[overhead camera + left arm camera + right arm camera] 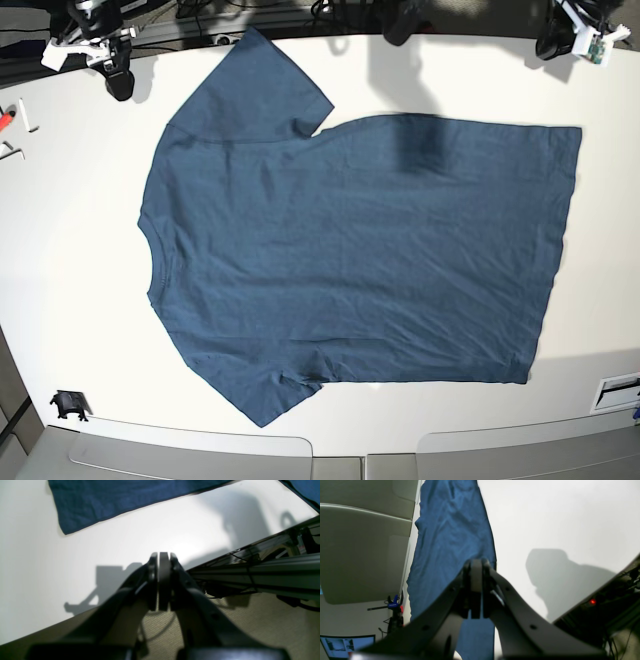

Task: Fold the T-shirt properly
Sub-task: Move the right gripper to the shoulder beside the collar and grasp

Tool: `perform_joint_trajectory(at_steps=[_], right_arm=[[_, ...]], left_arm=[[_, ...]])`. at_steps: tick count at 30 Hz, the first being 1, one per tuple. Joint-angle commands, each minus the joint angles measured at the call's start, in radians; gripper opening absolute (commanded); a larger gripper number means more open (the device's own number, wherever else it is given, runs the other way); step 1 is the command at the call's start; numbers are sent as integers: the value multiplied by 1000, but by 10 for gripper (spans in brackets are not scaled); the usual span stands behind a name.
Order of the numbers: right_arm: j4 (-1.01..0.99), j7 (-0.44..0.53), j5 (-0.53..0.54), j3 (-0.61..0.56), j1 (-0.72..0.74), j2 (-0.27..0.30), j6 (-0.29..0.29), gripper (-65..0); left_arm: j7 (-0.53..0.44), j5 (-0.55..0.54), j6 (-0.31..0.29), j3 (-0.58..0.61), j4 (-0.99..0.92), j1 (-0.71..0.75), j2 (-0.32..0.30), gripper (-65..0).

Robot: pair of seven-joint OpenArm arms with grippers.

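T-shirt (pixel 350 250) spread flat on white bench (pixel 70 300), filling most of it, collar toward base view's left, hem toward right. Matte teal-blue knit, soft shallow wrinkles, short sleeves splayed out top and bottom. Bench surface smooth, glossy, hard-edged shadows. Left hand (pixel 163 555) closed, black pads pressed together, gripping nothing, over bench edge, apart from cloth. Right hand (pixel 476 562) closed too, empty, above shirt edge.

The dark teal-blue T-shirt (pixel 350 260) lies spread flat and unfolded on the white worktop (pixel 70 300), sleeves out.
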Motion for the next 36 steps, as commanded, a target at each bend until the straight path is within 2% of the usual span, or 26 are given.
perform_joint_trajectory(at_steps=[1,3,7,8,11,13,21,25,30,36], right_arm=[[18,15,23,10,-5,15,19,-650],[17,14,-6,10,1,14,19,-650],[17,10,-149,10,24,12,19,-650],[17,10,-166,10,28,12,19,-628],[18,11,-169,10,40,12,31,-499],[17,11,-174,10,41,12,32,-464],[17,39,-296,10,46,12,32,-464],[17,19,-428,8,114,12,32,-464],[17,-27,-430,-24,188,13,28,-463],[-47,-26,-472,-76,225,13,27,-400]], left_arm=[[-20,-16,-5,-6,14,14,-6,-650],[-20,-17,-5,-6,14,14,-6,-650],[-20,-17,-5,-6,14,14,-6,-650],[-20,-17,-5,-6,14,14,-5,-650],[-20,-17,-5,-6,14,14,-5,-650],[-19,-16,-5,-6,14,14,-5,-650],[-20,-16,-5,-6,14,14,-5,-650],[-19,-16,-5,-6,14,14,-5,-650],[-19,-16,-5,-6,14,14,-5,-650],[33,-16,-5,-6,14,14,-5,-650]])
